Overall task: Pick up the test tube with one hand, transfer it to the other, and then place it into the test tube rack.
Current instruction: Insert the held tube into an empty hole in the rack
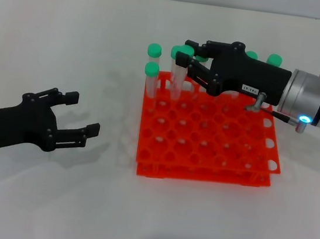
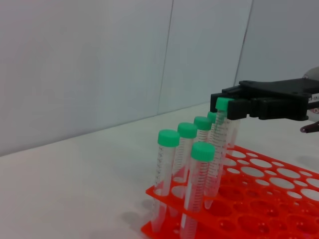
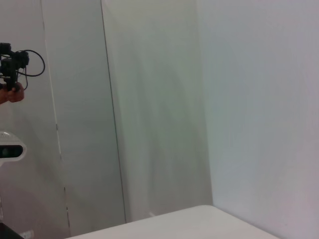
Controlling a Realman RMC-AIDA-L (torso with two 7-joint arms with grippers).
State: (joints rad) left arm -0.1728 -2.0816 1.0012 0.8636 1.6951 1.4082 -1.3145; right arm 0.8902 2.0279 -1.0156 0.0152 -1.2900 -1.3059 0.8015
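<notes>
Over the far left corner of the test tube rack [image 1: 213,162]: the right gripper [image 1: 186,55], black with a small white sticker, closed tight on the green cap of the test tube [image 1: 177,80]. Seen from the left wrist view too, with the fingers [image 2: 238,108] pinching that cap from both sides. The test tube [image 2: 217,149] tilted a little, top end up in the grip, bottom tip down at a hole in the top layer of the orange-red rack [image 2: 269,199].

Just beside it, more green-capped tubes [image 1: 151,69] standing upright in the rack's left edge and far row. Five of them close up in the left wrist view [image 2: 168,138].

Well apart on the left, low over the white table [image 1: 70,43]: the left gripper [image 1: 81,112], black, fingers spread wide, holding nothing.
</notes>
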